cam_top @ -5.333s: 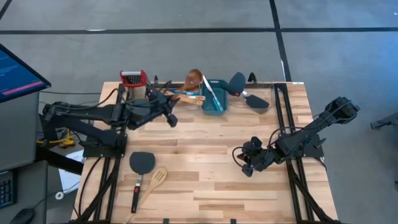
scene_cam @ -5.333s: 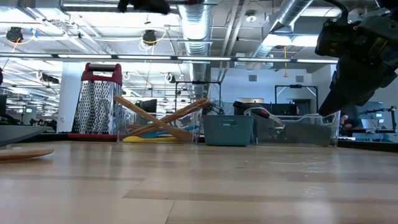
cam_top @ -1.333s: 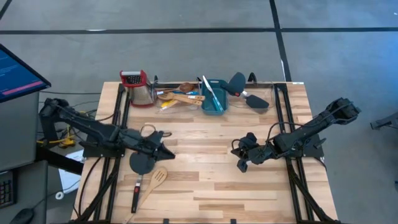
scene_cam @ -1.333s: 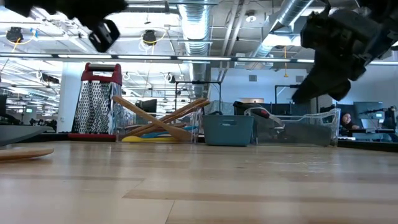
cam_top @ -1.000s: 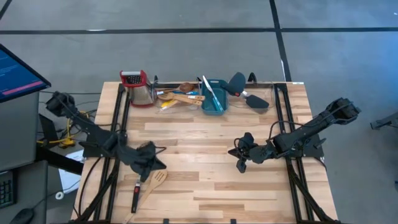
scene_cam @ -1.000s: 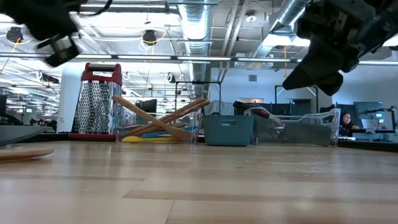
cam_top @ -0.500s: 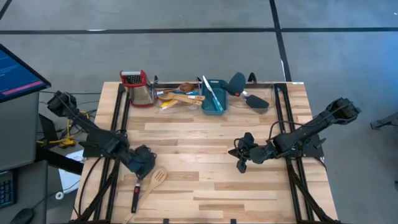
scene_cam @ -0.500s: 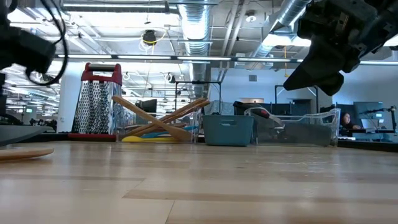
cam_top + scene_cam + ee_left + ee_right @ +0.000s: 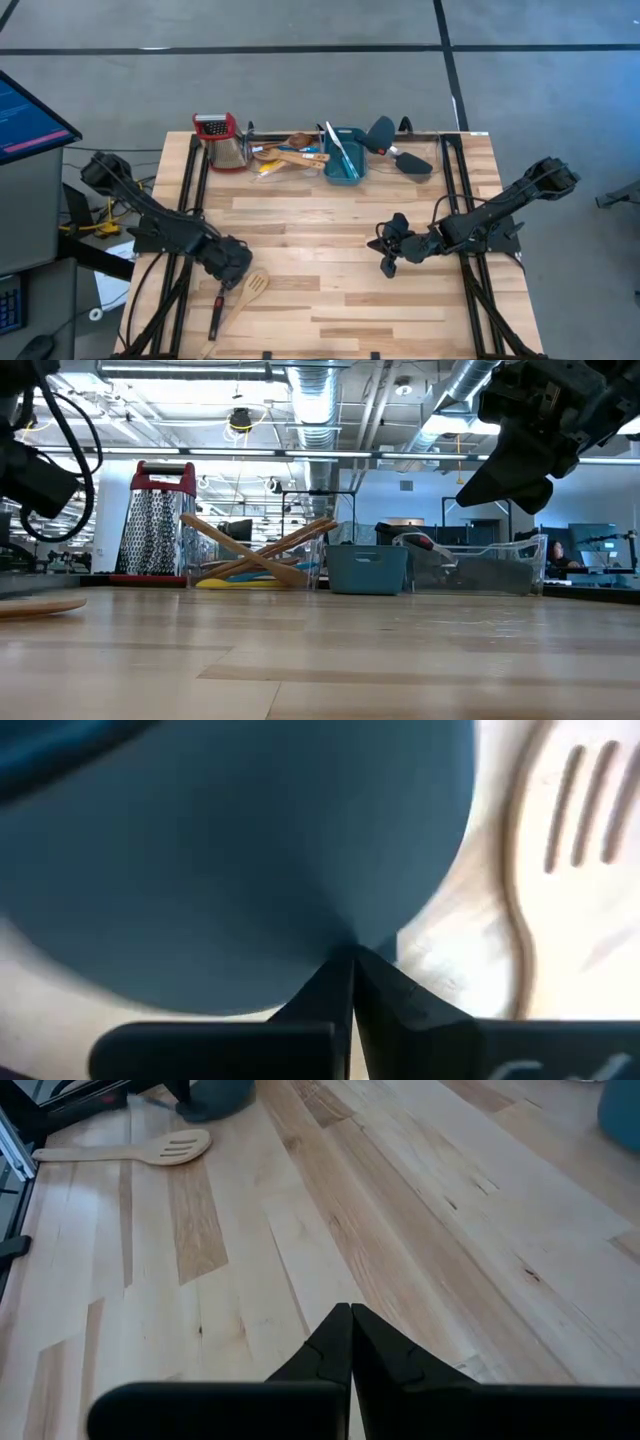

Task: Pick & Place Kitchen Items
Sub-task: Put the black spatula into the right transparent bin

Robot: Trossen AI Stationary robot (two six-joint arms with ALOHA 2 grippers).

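Observation:
A black spatula lies near the table's near left corner. Its dark blade [image 9: 230, 850] sits under my left gripper [image 9: 233, 263], and its black-and-red handle [image 9: 217, 310] reaches toward the near edge. A pale slotted wooden spatula [image 9: 250, 290] lies flat on the table just to its right. My left gripper is shut and points steeply down, its fingertips [image 9: 352, 960] at the blade's rim. My right gripper [image 9: 388, 264] hangs shut above the bare table right of centre, holding nothing. My left gripper's shut fingertips stand at the rim of the black spatula's blade [image 9: 335, 935], coming from above. I cannot tell whether they touch it. The blade lies flat on the table.
Along the far edge stand a red-topped grater [image 9: 222, 140], a clear bin of wooden spoons [image 9: 285, 152], a teal tub [image 9: 345, 155] and a clear bin with black spatulas [image 9: 400, 158]. Bare wood lies across the table's middle [image 9: 320, 230].
My left gripper has sunk toward the black spatula's blade, tipping from a slant to steeply down and rolling about its own axis. It has closed. The spatulas have not moved.

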